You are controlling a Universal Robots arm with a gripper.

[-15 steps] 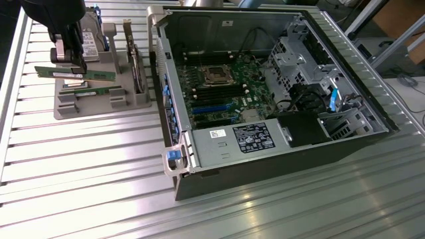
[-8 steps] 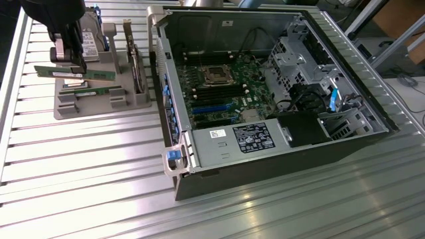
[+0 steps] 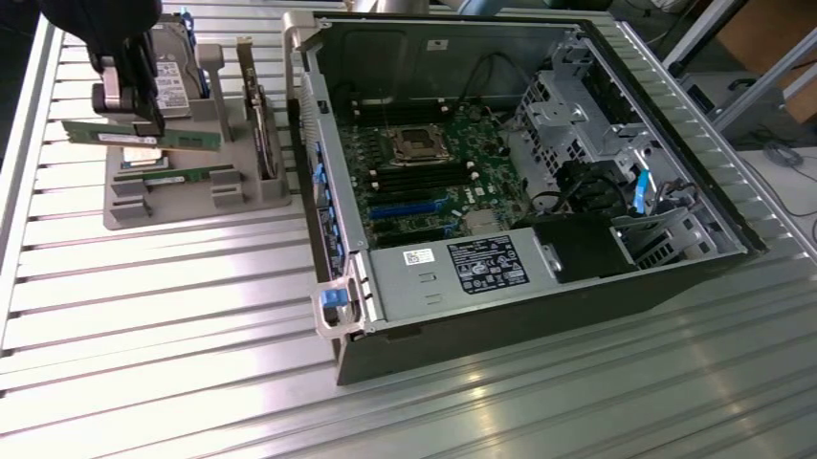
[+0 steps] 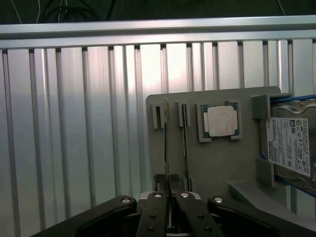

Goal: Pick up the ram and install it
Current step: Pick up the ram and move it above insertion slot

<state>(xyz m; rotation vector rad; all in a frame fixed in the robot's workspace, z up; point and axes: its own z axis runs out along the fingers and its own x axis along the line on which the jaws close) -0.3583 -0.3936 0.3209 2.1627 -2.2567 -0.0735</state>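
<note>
Your gripper point(image 3: 133, 122) is clamped on the ram point(image 3: 84, 132) at the grey holder point(image 3: 191, 206), well apart from the open PC case point(image 3: 511, 325). I'd keep the stick level and square in the jaws so it doesn't snag the holder's slots or twist.

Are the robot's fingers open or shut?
Shut on the ram: the wrist view shows both fingers pinching the thin green stick's edge.
</note>
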